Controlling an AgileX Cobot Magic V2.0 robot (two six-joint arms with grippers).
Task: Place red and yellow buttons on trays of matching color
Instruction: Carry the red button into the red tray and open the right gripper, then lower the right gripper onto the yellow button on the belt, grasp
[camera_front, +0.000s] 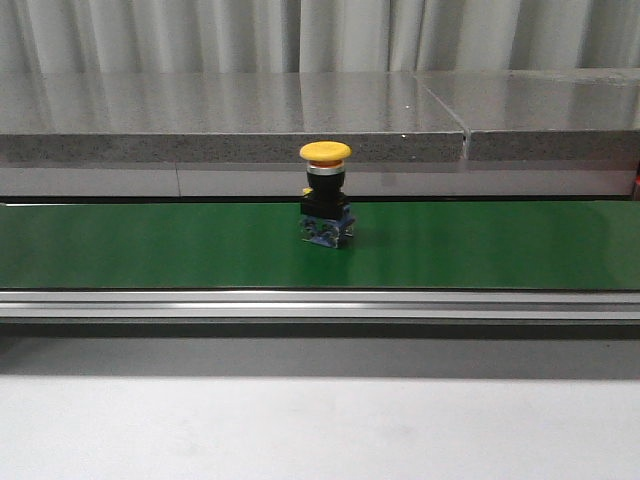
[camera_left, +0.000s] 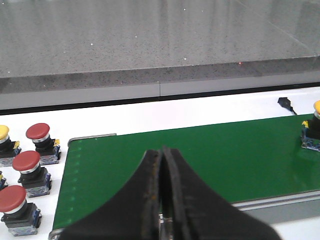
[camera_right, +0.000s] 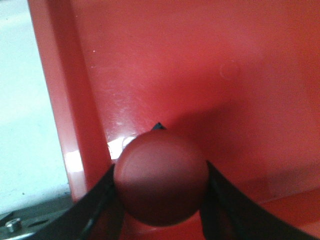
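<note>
Red button (camera_right: 160, 181) sits pinched in the right tool (camera_right: 159, 186), one finger on each side of its domed cap, above the floor of the red tray (camera_right: 200, 75). Tray's raised rim runs beside the cap, pale desk (camera_right: 20, 100) beyond it. Left tool (camera_left: 161, 200): fingers pressed together, nothing between them, hovering over the near end of the green belt (camera_left: 210, 155). Off the belt's end, three more red buttons (camera_left: 26, 167) and one yellow-capped one (camera_left: 4, 142) stand on the white desk. Yellow button (camera_front: 325, 205) stands upright mid-belt in the front view, alone; it also appears at the edge of the left wrist view.
</note>
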